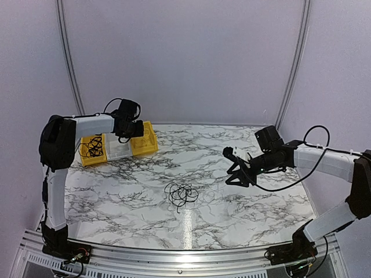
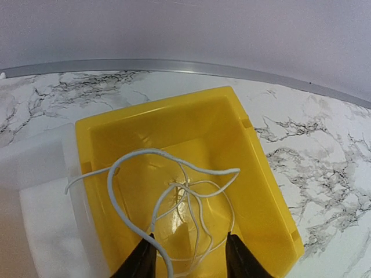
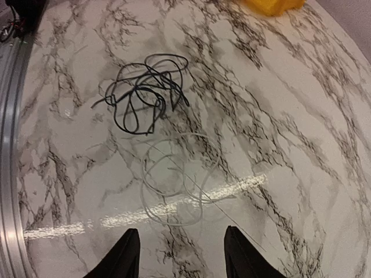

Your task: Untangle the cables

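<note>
- The table (image 1: 261, 214) is a glossy white slab with grey marble veining, and glare streaks run along its near part.
- A tangle of thin black cables (image 3: 145, 92) lies flat near the middle of the table. Its round, overlapping loops are smooth and rubbery, with loose ends poking out to the sides.
- Just beside that tangle, on the right gripper's side, a thin white cable (image 3: 174, 185) lies in slack, wide rings, pale against the marble.
- The right gripper (image 3: 182, 255) hovers above the table to the right of both bundles. Its dark tapered fingers are spread apart and hold nothing.
- At the far left stands a shiny yellow plastic bin (image 2: 261, 185) with sloped walls.
- A second thin white wire (image 2: 191, 191) coils loosely on the floor of this bin. One strand drapes over the rim onto the frosted white bin (image 2: 40, 202) next to it.
- The left gripper (image 2: 188, 260) hangs over the yellow bin with its fingers parted. The wire passes between them, close to one finger, and is not pinched.
- Another yellow bin (image 1: 93, 147) further left seems to hold dark loops, but they are too small to be sure.
</note>
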`<state>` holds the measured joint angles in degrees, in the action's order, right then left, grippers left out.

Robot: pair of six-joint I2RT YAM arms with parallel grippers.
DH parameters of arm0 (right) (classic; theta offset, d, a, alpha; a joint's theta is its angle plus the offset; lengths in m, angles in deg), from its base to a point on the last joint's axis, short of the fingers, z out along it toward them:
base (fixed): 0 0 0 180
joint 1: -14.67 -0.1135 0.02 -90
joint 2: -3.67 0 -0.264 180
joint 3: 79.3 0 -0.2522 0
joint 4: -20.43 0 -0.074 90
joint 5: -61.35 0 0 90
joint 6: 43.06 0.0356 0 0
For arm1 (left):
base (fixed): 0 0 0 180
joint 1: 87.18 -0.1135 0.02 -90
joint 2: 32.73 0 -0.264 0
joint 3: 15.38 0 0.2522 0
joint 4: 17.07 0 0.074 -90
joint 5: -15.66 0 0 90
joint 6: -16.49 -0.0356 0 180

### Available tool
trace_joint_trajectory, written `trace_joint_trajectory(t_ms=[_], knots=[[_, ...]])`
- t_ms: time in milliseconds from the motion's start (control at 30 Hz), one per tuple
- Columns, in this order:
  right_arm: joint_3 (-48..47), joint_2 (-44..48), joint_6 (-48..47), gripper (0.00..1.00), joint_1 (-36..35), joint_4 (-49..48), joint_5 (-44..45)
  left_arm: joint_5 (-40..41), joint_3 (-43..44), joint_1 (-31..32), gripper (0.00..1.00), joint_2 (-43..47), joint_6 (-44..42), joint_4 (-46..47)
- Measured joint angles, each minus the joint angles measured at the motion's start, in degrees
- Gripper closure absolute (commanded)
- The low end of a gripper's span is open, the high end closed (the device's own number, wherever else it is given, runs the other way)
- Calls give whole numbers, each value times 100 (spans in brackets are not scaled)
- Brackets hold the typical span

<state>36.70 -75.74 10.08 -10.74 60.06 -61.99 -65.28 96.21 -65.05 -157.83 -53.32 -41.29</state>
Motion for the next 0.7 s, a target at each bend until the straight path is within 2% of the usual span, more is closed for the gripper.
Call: trace_joint_trajectory(t_ms=[100,200,367,533,700], knots=[[-321,59,17,35,37,348,-949,2,-197,11,41,273,-11,-26],[-743,90,-144,29,44,874,-1952,76,-546,50,35,817,-96,-44],[-1322,87,-1161,29,48,2277,-3274,205,-951,160,31,1670,-258,-22],[-1738,-70,-2728,29,46,3987,-3901,149,-1272,297,29,2201,-448,-11],[-1770,-70,-3530,35,-107,4756,-4054,-125,-1609,560,32,2522,-837,-4]])
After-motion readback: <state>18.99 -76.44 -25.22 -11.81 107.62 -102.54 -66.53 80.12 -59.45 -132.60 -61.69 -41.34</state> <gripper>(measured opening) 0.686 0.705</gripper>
